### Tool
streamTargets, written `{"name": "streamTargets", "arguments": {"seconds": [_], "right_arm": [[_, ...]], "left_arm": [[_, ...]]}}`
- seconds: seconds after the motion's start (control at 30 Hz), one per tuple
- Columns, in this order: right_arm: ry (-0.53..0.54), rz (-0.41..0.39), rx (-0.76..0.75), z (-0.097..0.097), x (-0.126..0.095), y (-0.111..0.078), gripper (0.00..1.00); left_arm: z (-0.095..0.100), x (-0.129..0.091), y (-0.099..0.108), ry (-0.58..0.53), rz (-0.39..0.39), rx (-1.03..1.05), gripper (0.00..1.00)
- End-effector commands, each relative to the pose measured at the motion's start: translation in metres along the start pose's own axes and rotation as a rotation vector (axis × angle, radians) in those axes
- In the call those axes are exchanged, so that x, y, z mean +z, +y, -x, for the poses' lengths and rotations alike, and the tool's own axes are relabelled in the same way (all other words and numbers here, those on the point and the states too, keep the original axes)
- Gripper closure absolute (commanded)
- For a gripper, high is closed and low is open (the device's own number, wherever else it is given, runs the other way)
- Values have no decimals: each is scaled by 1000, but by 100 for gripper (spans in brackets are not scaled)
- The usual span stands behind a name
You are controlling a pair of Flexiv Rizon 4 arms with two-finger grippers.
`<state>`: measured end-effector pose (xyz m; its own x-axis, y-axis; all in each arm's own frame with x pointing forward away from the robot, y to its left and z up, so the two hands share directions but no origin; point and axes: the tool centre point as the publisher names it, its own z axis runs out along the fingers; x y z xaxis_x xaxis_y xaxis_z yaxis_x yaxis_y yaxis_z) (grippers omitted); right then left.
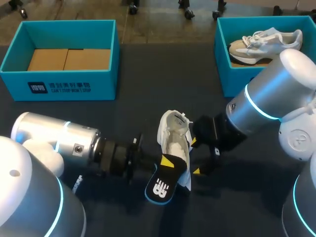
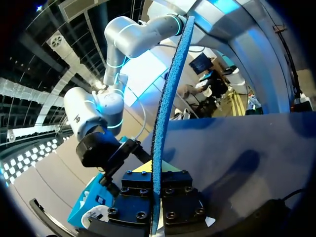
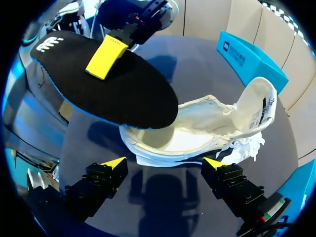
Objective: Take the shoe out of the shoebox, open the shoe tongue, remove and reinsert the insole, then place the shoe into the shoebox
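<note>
Currently the left pincer (image 2: 154,170) grips the insole (image 3: 113,84) over the shoe (image 3: 207,123), apparently for reinsertion, with the open right pincer (image 3: 165,163) alongside as a likely brace.

Not much extra lying around: a dark tabletop (image 1: 148,74), two flat brown cardboard pieces (image 1: 69,59) side by side on the floor of the left teal box (image 1: 64,84), and a second teal box (image 1: 236,81) at the far right with a spare pale sneaker (image 1: 264,42) on its side inside.
</note>
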<state>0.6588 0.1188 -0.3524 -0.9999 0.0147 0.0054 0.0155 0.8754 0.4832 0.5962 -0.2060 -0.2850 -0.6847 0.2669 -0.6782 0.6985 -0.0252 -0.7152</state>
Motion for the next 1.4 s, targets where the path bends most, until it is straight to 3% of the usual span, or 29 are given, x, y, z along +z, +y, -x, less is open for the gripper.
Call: {"name": "streamTargets", "arguments": {"seconds": [0.03, 0.23, 0.6, 0.93, 1.4], "right_arm": [[-2, -1, 1, -1, 1, 1, 0], [-2, -1, 1, -1, 1, 1, 0], [-2, -1, 1, -1, 1, 1, 0], [-2, -1, 1, -1, 1, 1, 0], [-2, -1, 1, -1, 1, 1, 0]], "left_arm": [[7, 9, 12, 20, -47, 9, 100], [15, 18, 16, 51, -128, -11, 100], [16, 23, 19, 80, -129, -11, 100], [16, 18, 30, 71, -219, -97, 100], [12, 8, 17, 72, -191, -114, 100]]}}
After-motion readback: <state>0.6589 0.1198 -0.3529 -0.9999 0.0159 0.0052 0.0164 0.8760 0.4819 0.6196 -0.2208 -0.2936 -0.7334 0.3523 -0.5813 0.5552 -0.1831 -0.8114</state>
